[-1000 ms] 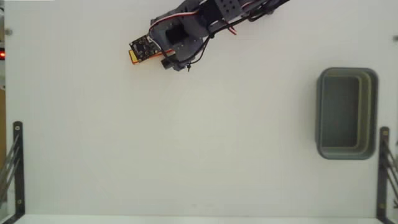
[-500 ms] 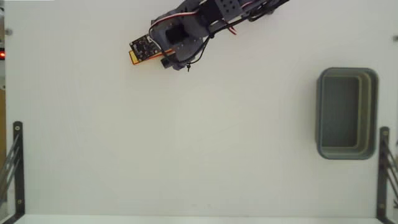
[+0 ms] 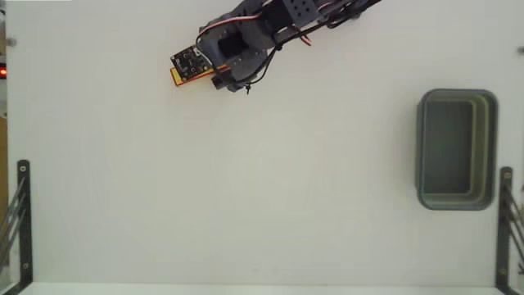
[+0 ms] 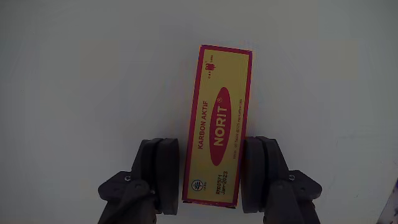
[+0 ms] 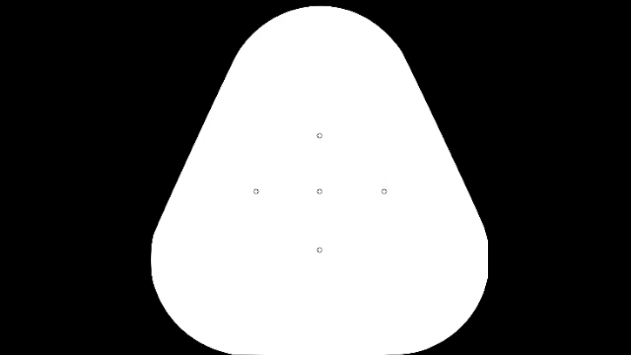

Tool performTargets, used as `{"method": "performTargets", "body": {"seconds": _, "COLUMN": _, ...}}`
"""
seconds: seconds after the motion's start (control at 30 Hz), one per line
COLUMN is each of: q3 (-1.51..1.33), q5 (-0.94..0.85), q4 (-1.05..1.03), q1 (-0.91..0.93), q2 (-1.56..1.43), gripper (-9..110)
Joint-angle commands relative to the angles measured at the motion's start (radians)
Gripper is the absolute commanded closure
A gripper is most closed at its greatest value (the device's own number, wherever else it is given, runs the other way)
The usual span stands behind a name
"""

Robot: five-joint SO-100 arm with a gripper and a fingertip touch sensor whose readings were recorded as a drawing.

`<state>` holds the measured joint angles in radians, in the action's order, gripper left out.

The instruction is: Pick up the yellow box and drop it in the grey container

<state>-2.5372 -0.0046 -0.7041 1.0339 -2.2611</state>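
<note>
Grasp step in hand: end effector [image 4: 210, 177] straddles the lower end of the yellow Norit box [image 4: 217, 123] lying flat on the white tabletop [image 3: 246, 180], pads [image 4: 163, 174] spread just beside its long edges, so next it probably needs to squeeze, lift and carry it to the grey container [image 3: 456, 149] well apart on the right of the fixed view.

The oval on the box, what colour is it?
Red, with yellow letters, on the yellow box; the wrist view shows it best.

Hand [image 4: 210, 171] low over table, jaws apart, pointing left in fixed view.
</note>
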Motion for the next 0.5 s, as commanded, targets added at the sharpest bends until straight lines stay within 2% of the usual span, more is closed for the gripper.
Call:
{"method": "performTargets", "body": {"seconds": 0.0, "q3": -0.004, "q5": 0.005, "q4": 0.014, "q1": 0.008, "q2": -0.02, "gripper": 44}}
{"method": "performTargets", "body": {"seconds": 0.47, "q3": -0.004, "q5": 0.005, "q4": 0.014, "q1": 0.008, "q2": -0.02, "gripper": 48}}
